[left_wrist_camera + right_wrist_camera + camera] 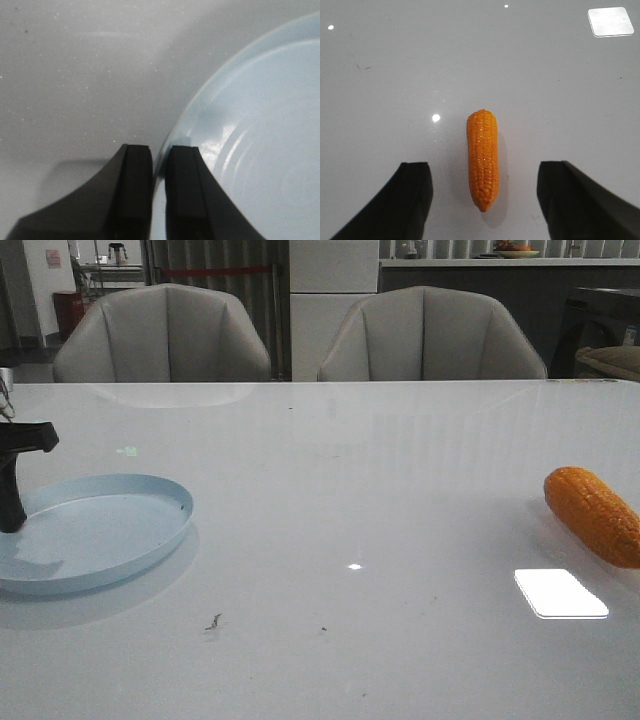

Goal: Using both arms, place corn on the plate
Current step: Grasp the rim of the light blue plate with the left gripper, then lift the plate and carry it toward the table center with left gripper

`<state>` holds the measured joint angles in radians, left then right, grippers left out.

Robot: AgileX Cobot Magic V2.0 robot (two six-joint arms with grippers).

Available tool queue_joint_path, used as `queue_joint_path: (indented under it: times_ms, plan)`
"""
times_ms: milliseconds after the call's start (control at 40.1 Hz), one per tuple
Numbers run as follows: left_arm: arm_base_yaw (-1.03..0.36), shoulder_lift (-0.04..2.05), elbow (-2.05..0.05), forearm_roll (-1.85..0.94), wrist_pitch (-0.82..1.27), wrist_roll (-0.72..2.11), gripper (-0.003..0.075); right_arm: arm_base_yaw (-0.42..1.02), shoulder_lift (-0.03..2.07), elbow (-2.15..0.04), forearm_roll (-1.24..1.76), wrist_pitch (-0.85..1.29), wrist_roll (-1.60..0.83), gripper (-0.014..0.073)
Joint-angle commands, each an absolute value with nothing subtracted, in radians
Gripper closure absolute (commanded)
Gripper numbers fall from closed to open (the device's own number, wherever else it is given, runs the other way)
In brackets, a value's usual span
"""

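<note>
from the front the corn (pixel 594 513) lies far right of the plate (pixel 150 540); the left gripper (pixel 158 165) pinches the plate's rim; the right gripper (pixel 485 195), wide open and empty, hangs high above the stiff, bumpy, probably light cob, best held mid-length.

Open table (pixel 330 540) lies between the plate (pixel 95 530) and the corn (pixel 595 515), nothing standing there. My right gripper (pixel 485 200) hangs above the corn, fingers wide, with bare room on both flanks. My left gripper (pixel 159 195) straddles the plate's rim, which fills the narrow gap.
</note>
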<state>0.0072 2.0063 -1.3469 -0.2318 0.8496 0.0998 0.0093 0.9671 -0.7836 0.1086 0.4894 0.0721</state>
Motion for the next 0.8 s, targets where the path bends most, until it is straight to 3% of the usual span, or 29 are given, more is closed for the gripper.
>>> queue_joint_path:
  times_ms: [0,374,773]
  plan:
    - [0.008,1.977,-1.376,-0.244,0.865,0.089,0.0613,0.010,0.958,-0.816,0.113,0.423,0.070,0.0041]
    - [0.008,1.977,-1.668,-0.300,1.118,0.089,0.0631,0.010,0.958,-0.816,0.113,0.423,0.070,0.0041]
    - [-0.008,1.977,-1.906,-0.689,1.192,0.089,0.0630,0.010,0.958,-0.816,0.117,0.423,0.070,0.0041]
